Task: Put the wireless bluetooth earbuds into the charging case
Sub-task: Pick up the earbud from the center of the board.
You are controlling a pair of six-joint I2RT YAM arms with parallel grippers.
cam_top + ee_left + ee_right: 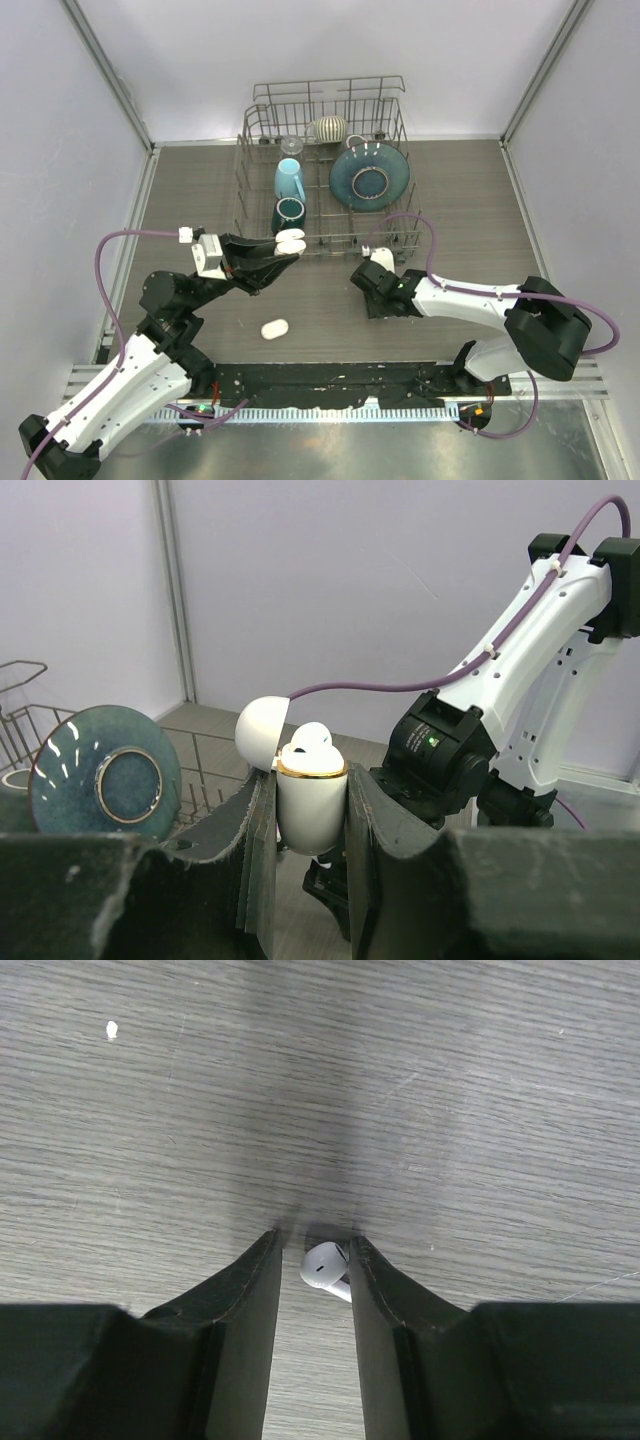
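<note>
Pinching the white gold-rimmed charging case upright for loading in our left gripper, we straddle a white plastic earbud at its four o'clock; we cannot tell whether the right gripper grips it.

The tabletop is grey-brown wood with long thin lines in it. Pale walls stand at the back and on both sides, almost white with a little purple. Grey metal posts run up where the walls meet. At the back of the tabletop sits a wire dish rack holding a big blue plate, a light blue mug and a dark green mug. A shiny metal sheet lies along the near edge. The light is soft.
</note>
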